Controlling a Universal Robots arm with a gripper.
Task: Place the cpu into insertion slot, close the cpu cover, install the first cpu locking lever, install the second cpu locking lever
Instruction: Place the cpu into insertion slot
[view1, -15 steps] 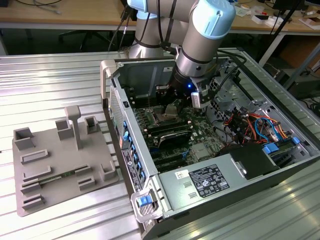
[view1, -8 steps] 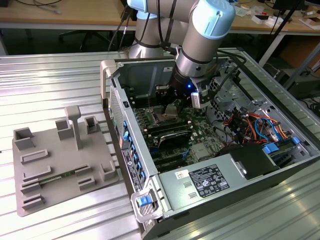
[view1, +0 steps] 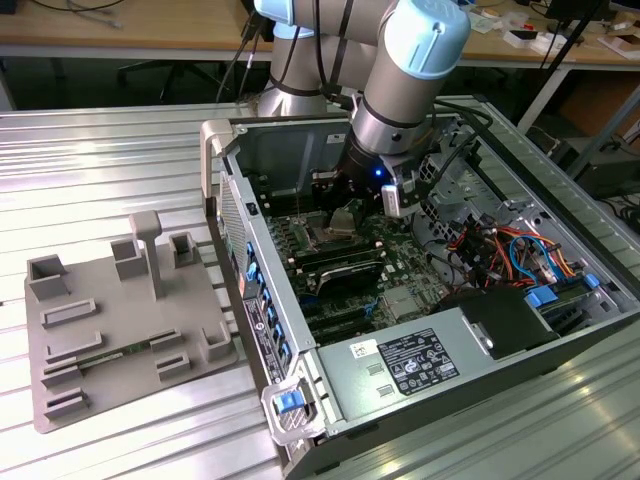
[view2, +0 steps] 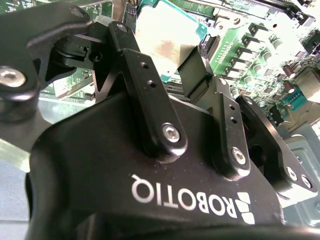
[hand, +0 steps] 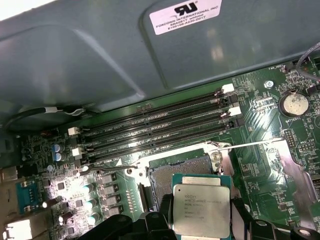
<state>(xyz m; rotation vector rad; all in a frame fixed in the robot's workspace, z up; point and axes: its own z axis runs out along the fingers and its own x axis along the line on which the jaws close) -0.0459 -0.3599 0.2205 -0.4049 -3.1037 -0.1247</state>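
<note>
I have the gripper (hand: 202, 214) pinching the cpu (hand: 201, 206) by opposite edges, hanging over the insertion slot (hand: 176, 175) and partly covering it. I would keep the cpu level and square to the slot's rim. It is a flat silvery-grey lid, green-bordered, faintly printed

light: bright, even | glare: circuit board (hand: 255, 145) | shadows: soft

Ribbed silver metal table (view1: 120, 160), open computer case (view1: 290, 150) lying on it toward the exterior view's right, grey fixture plate (view1: 110, 310) with upright holders just beside it, left.
</note>
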